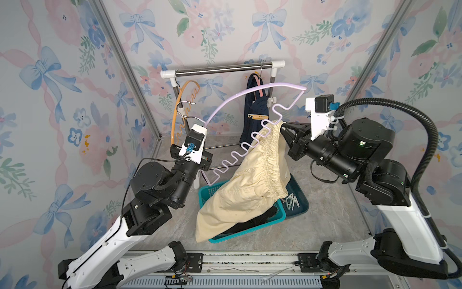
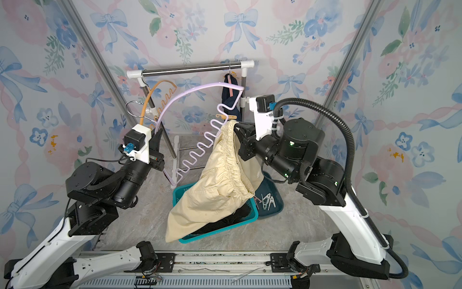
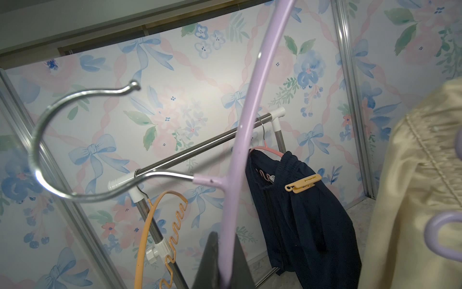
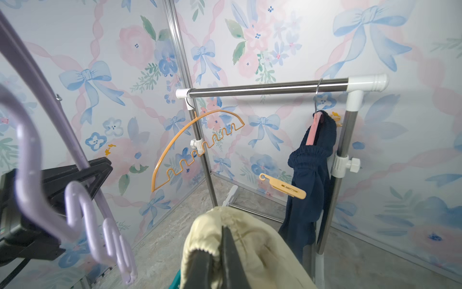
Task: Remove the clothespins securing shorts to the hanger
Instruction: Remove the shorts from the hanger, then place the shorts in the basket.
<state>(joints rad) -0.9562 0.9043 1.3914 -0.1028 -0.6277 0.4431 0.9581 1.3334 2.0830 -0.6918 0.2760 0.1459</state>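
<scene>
My left gripper (image 3: 228,260) is shut on the curved bar of a lilac hanger (image 3: 246,112), held up off the rack. My right gripper (image 4: 220,250) is shut on the waistband of the cream shorts (image 1: 240,195), beside the hanger's wavy lower bar. Their legs droop into a teal basket (image 1: 207,192), over the black shorts (image 1: 252,222). The navy shorts (image 4: 307,180) hang on a pink hanger at the rack's right end. A light orange clothespin (image 4: 285,186) is clipped on them.
A steel clothes rack (image 1: 222,68) stands at the back. An empty orange hanger (image 1: 175,117) hangs at its left post. A darker basket (image 1: 300,200) next to the teal one holds loose clothespins (image 1: 291,201). Walls close in on three sides.
</scene>
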